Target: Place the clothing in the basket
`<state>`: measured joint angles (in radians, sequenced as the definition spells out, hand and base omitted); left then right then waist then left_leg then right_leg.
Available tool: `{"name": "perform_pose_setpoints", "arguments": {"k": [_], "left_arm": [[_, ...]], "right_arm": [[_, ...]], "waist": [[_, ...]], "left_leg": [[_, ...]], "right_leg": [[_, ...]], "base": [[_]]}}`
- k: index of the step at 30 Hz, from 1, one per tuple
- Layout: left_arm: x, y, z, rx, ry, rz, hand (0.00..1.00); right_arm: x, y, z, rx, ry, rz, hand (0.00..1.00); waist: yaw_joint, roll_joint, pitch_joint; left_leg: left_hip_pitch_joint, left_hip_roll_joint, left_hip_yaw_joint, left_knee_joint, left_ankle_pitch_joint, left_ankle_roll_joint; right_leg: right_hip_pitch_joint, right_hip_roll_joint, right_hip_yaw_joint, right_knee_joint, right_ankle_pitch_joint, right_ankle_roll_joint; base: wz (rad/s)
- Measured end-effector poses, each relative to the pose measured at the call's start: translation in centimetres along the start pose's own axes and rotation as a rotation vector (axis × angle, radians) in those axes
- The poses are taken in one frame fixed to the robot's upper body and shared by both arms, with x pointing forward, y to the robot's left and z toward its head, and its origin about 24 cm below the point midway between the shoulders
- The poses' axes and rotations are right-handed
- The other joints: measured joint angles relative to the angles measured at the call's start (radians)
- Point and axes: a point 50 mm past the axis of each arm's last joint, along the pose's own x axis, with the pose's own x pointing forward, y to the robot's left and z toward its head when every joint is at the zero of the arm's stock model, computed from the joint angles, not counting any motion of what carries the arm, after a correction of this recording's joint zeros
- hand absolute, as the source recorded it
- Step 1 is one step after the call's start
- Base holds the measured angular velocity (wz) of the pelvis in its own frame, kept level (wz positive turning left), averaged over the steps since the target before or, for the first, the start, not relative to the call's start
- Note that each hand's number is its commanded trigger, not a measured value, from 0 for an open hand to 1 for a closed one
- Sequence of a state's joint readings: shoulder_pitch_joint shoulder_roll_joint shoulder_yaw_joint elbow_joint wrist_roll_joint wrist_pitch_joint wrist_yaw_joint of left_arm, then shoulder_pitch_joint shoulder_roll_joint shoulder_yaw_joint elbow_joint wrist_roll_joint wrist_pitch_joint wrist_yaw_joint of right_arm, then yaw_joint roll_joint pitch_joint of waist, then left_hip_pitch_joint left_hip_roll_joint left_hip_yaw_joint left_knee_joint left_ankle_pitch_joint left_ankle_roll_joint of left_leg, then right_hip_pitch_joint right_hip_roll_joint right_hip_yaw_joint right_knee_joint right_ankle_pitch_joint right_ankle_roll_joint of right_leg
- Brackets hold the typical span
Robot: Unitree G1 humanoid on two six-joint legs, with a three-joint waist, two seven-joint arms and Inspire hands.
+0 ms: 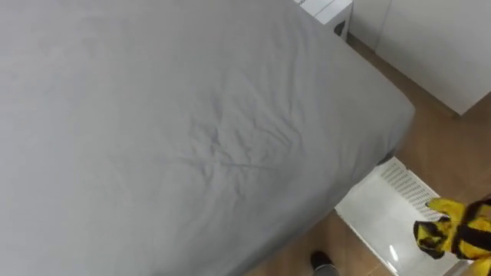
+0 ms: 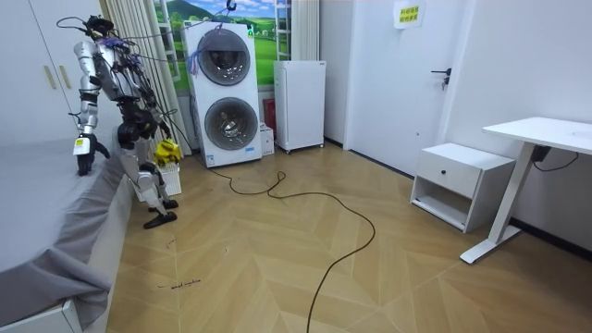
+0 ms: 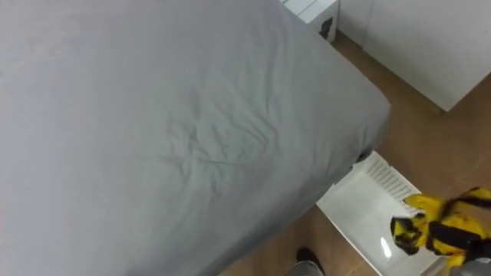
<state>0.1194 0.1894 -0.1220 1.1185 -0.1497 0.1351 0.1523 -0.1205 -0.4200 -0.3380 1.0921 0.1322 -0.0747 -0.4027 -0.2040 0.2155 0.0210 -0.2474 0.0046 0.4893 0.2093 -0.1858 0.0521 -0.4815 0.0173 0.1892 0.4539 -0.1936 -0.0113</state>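
The dark fingers of the right hand (image 1: 481,207) are opening around a bunched yellow garment (image 1: 459,234) with black patches and are letting it go. It is hovering over the white basket (image 1: 376,208), above its rim and not yet inside. The basket is standing on the wooden floor (image 1: 437,146), just beside the corner of the bed (image 1: 192,130), which is wearing a grey, slightly creased sheet. In the room view the robot is standing at the edge of this bed, and its left hand (image 2: 83,155) is hanging low over the sheet; that hand is open.
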Motion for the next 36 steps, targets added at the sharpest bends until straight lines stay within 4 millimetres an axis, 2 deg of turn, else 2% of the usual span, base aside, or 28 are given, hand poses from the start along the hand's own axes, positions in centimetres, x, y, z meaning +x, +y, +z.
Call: {"name": "perform_pose_setpoints", "arguments": {"k": [4,7,8,13,15,19,22,24,25,27,29,33,36], "left_arm": [[0.0,0.8,-0.8,-0.014,-0.001,0.008,0.0],[0.0,1.1,-0.8,-0.013,-0.011,0.014,0.0],[0.0,1.1,-0.6,-0.014,-0.022,0.014,0.0],[-0.1,1.6,-0.9,-0.021,-0.033,0.022,0.0],[-0.2,1.9,-1.2,-0.046,-0.028,0.032,0.0],[-0.2,2.1,-1.0,-0.06,-0.046,0.035,0.0],[-0.3,2.6,-0.7,-0.071,-0.066,0.052,0.0],[-0.4,2.9,-0.8,-0.09,-0.091,0.064,0.0],[-0.5,2.9,-0.8,-0.09,-0.097,0.066,0.0],[-0.5,2.8,-0.5,-0.091,-0.116,0.063,0.0],[-0.5,2.5,-0.5,-0.09,-0.126,0.064,0.0],[-0.6,2.2,-0.3,-0.074,-0.154,0.082,0.0],[-0.6,2.1,0.1,-0.078,-0.18,0.088,0.0]], "right_arm": [[-0.2,0.0,-0.7,0.028,0.028,0.0,0.0],[-0.5,-0.4,-2.2,0.026,0.068,0.0,0.0],[-0.7,-0.5,-2.8,0.017,0.081,0.007,0.0],[-0.8,-0.8,-3.5,0.036,0.106,0.022,0.0],[-1.0,-0.7,-3.9,0.038,0.118,0.032,0.0],[-1.3,-0.6,-4.8,0.062,0.154,0.041,0.0],[-2.3,0.0,-6.5,0.051,0.194,0.064,0.0],[-3.4,1.0,-8.0,0.035,0.236,0.1,0.0],[-3.6,1.2,-8.2,0.03,0.24,0.109,0.0],[-4.2,2.1,-8.6,-0.005,0.241,0.15,0.0],[-4.8,3.0,-8.9,-0.04,0.24,0.211,0.0],[-6.5,4.5,-11.2,-0.106,0.327,0.334,0.0],[-7.7,5.5,-12.4,-0.139,0.377,0.412,0.0]], "waist": [[-0.005,-0.029,-0.0004],[0.0,-0.05,-0.0006],[0.013,-0.062,-0.0038],[0.023,-0.08,-0.0116],[0.045,-0.094,-0.0125],[0.057,-0.116,-0.0143],[0.068,-0.148,-0.0238],[0.08,-0.174,-0.0253],[0.081,-0.177,-0.0246],[0.104,-0.184,-0.0254],[0.104,-0.19,-0.0249],[0.123,-0.21,-0.0239],[0.135,-0.226,-0.0226]], "left_leg": [[0.024,0.005,-0.007,0.009,0.0,0.0],[0.051,0.01,-0.03,0.012,0.0,-0.001],[0.07,0.013,-0.03,0.009,-0.001,-0.002],[0.122,0.018,-0.062,-0.022,-0.004,-0.007],[0.149,0.02,-0.068,-0.023,-0.004,-0.008],[0.193,0.02,-0.087,-0.029,-0.004,-0.01],[0.212,0.019,-0.126,-0.029,-0.002,-0.013],[0.237,0.019,-0.149,-0.035,-0.001,-0.014],[0.243,0.019,-0.155,-0.037,-0.001,-0.014],[0.259,0.018,-0.168,-0.044,-0.001,-0.015],[0.268,0.015,-0.188,-0.045,-0.001,-0.015],[0.28,0.007,-0.231,-0.045,-0.001,-0.015],[0.289,0.001,-0.253,-0.046,-0.001,-0.014]], "right_leg": [[0.037,-0.001,-0.014,-0.011,-0.004,-0.003],[0.084,0.001,-0.031,-0.043,-0.004,-0.003],[0.103,0.002,-0.032,-0.048,-0.005,-0.004],[0.18,0.001,-0.082,-0.098,0.006,-0.008],[0.219,0.0,-0.094,-0.118,0.01,-0.01],[0.286,-0.01,-0.122,-0.152,0.011,-0.011],[0.335,-0.014,-0.165,-0.187,0.012,-0.013],[0.384,-0.016,-0.189,-0.22,0.015,-0.015],[0.394,-0.016,-0.192,-0.227,0.016,-0.014],[0.418,-0.016,-0.197,-0.242,0.02,-0.011],[0.439,-0.018,-0.219,-0.254,0.022,-0.01],[0.478,-0.032,-0.262,-0.273,0.018,-0.008],[0.504,-0.036,-0.276,-0.286,0.014,-0.005]], "base": [[0.11],[0.23],[0.0],[0.2],[0.12],[0.22],[0.38],[0.35],[0.23],[0.15],[0.27],[0.33],[0.28]]}}
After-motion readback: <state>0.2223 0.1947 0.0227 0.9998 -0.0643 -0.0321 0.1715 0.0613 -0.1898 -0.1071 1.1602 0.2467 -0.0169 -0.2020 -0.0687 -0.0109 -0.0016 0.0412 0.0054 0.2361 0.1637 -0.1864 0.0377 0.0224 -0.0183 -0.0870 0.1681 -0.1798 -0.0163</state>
